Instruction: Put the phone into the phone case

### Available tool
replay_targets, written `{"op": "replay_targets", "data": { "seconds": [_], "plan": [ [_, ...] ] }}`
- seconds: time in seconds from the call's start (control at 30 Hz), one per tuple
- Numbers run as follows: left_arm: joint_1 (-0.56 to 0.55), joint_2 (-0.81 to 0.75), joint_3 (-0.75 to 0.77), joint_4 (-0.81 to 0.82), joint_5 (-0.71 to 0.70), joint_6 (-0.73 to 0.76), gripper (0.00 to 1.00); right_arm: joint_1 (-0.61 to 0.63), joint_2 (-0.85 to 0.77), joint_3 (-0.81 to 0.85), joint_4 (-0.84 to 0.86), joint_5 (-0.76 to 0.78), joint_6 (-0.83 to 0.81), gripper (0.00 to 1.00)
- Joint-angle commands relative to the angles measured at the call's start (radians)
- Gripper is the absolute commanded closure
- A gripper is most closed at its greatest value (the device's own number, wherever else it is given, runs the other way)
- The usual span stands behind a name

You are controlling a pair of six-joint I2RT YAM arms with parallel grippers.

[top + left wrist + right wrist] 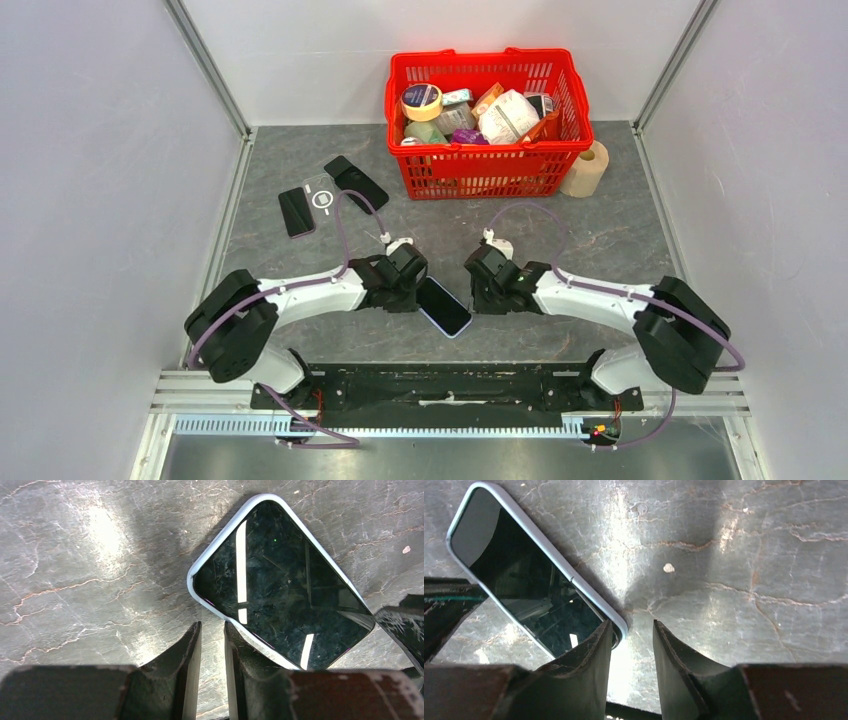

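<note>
phone (280, 580) rim close-up at wrists, basket (487, 170) overhead only

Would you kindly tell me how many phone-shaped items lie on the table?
4. One phone lies between the left pincer and right pincer; a black slab, a clear case and a second black slab cluster left of the basket, which may hide more.
</note>
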Motion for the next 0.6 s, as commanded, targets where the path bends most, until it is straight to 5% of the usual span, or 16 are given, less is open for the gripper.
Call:
{"op": "replay_targets", "data": {
  "seconds": [0.0, 0.23, 0.57],
  "plan": [
    [0.019, -0.043, -0.014, 0.052, -0.048, 0.030, 0.70, 0.010, -0.097, -0.008, -0.052, 0.003, 0.011, 0.55],
    [0.019, -0.101, -0.056, 0.085, 0.020, -0.007, 0.70, 0.011, -0.096, -0.017, 0.021, -0.096, -0.047, 0.55],
    [0.019, -0.099, -0.078, 0.133, 0.078, -0.032, 0.70, 0.034, 0.022, 0.013, 0.008, -0.080, -0.061, 0.70]
  ]
}}
